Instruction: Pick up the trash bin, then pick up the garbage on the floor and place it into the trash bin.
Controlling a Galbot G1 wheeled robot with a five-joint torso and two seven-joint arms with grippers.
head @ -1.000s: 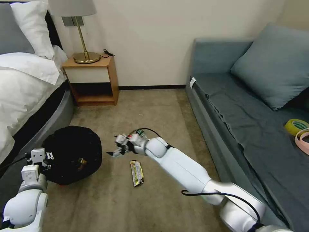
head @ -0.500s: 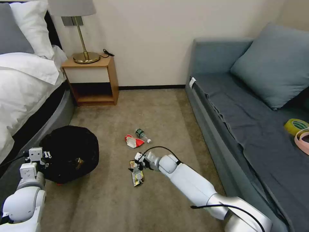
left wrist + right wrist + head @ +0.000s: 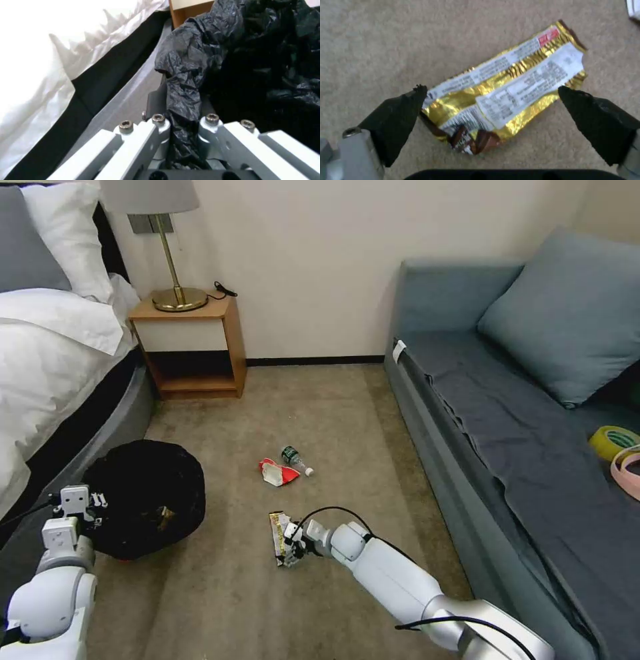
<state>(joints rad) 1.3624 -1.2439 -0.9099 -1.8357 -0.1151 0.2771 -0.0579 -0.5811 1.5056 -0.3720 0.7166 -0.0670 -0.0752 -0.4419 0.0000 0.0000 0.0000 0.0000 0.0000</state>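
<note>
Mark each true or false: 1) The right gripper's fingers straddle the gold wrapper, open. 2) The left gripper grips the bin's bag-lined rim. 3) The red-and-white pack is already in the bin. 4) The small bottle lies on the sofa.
1) True: the right gripper is open around the gold wrapper.
2) True: the left gripper is shut on the trash bin.
3) False: the red-and-white pack lies on the carpet.
4) False: the bottle lies on the carpet beside the pack.

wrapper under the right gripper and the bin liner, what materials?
Wrapper: looks like metallised foil film, glossy gold with white printed panels; it creases sharply and glints. The open right gripper straddles it. Bin liner: thin black plastic film, crinkled with a dull sheen; the left gripper is shut on it.
</note>
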